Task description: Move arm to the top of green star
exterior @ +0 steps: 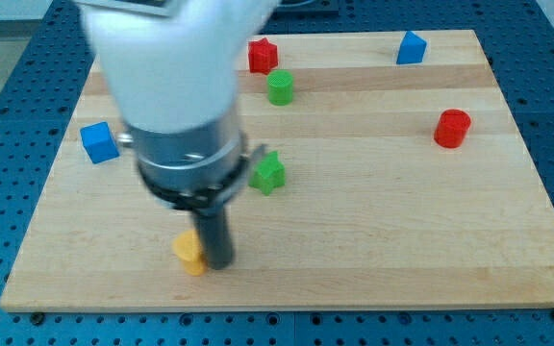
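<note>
Yellow block (189,253) touches my tip (220,264) low in the frame; this rod tool holds nothing, green star (268,173) up-right.

Yellow block (189,254) partly behind rod; arm (171,77) blurred, top cropped.

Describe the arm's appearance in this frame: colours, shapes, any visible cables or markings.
A bulky white rounded housing tops a silver-grey metal cylinder with a black lower ring. Below it hangs a straight dark rod ending in my tip. The arm is motion-blurred; no cables or markings can be made out.
</note>
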### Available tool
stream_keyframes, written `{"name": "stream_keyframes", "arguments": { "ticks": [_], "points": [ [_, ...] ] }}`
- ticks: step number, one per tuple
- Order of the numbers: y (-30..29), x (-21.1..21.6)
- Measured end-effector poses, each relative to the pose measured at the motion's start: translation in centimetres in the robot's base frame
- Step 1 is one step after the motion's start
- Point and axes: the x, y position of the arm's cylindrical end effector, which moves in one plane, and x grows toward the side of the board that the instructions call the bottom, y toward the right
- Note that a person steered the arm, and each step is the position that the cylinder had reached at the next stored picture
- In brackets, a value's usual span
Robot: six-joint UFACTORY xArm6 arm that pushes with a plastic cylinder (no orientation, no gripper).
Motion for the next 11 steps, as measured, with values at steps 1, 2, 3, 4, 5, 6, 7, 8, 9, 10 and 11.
{"name": "stream_keyframes", "arguments": {
  "ticks": [1, 2, 3, 4, 5, 6, 7, 8, 9, 10, 11],
  "points": [
    [-5.9, -2.3],
    [-4.9, -4.3],
    [-4.8, -5.1],
    [-4.2, -7.2],
    [-4.2, -8.0],
    [-4.0, -9.6],
    [-3.9, -11.6],
    [-2.3, -14.1],
    [1.3, -15.9],
    [6.9, -16.0],
    [7.1, -13.0]
  ]
}}
